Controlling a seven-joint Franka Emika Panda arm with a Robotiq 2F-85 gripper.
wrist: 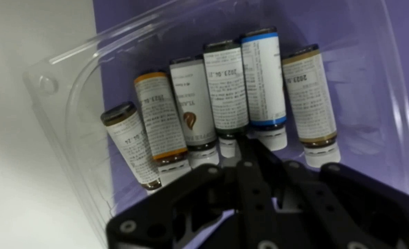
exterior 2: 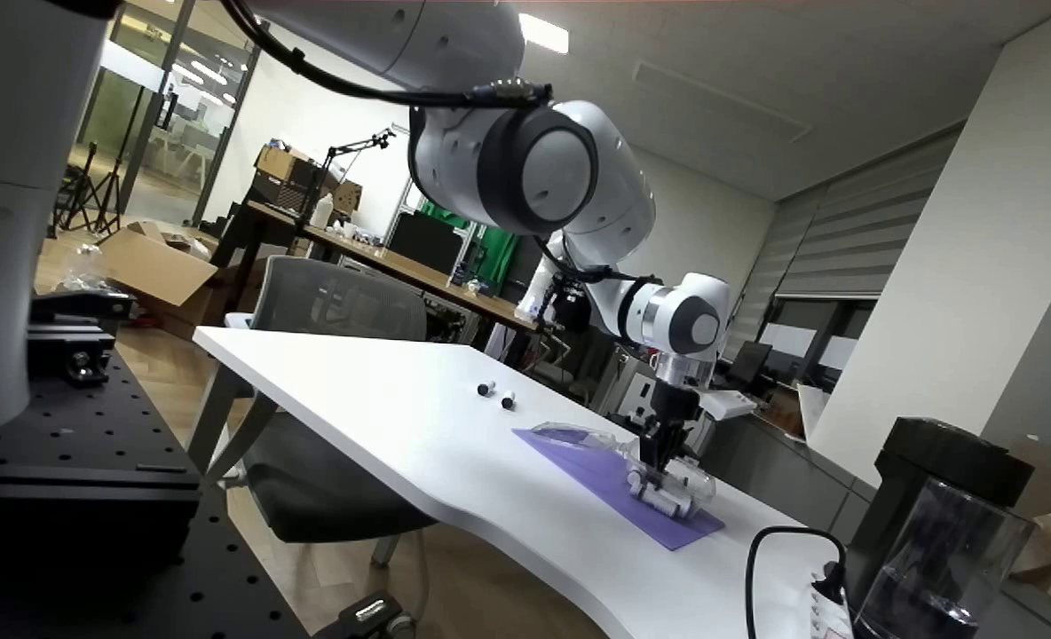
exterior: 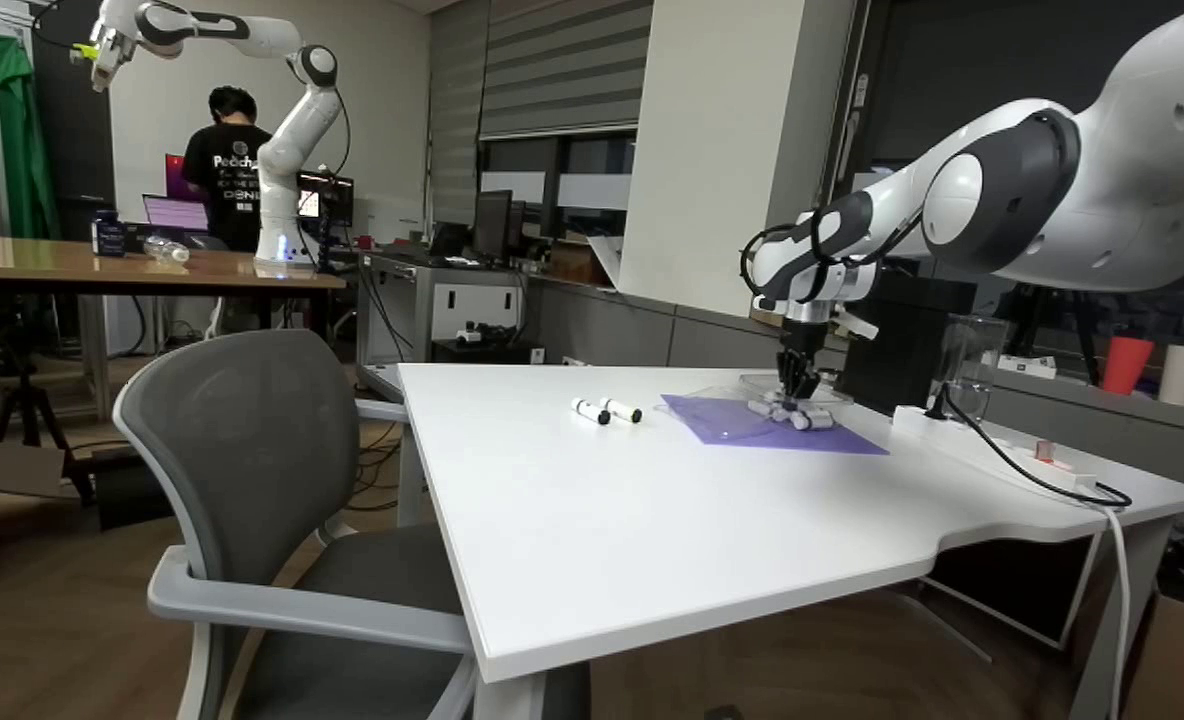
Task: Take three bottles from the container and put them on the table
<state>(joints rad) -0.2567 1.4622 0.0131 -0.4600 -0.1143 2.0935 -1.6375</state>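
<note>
Across the white glossy desk top with rounded corners (exterior: 672,520), probably at the third pick. Atop the flat purple sheet (exterior 2: 583,475), inside the clear shallow plastic container (wrist: 363,145), poised low with the black two-fingered gripper (wrist: 249,140): fingers clenched together, nothing discernible between. Just beside the tips, contact unclear: a white-labelled bottle with dark green bands (wrist: 226,88), a white-labelled bottle with blue bands (wrist: 264,77). Out on the desk already: a small white bottle with a black end (exterior: 590,411), a second white bottle (exterior: 620,409). Next, likely: spread the fingers, straddle one neck squarely, grip, lift out, lay near that pair. From the wrist view alone: six labelled bottles (wrist: 161,114), told apart by bands. From both exterior views: just a pale cluster, but also the desk pair, absent from the wrist view.
</note>
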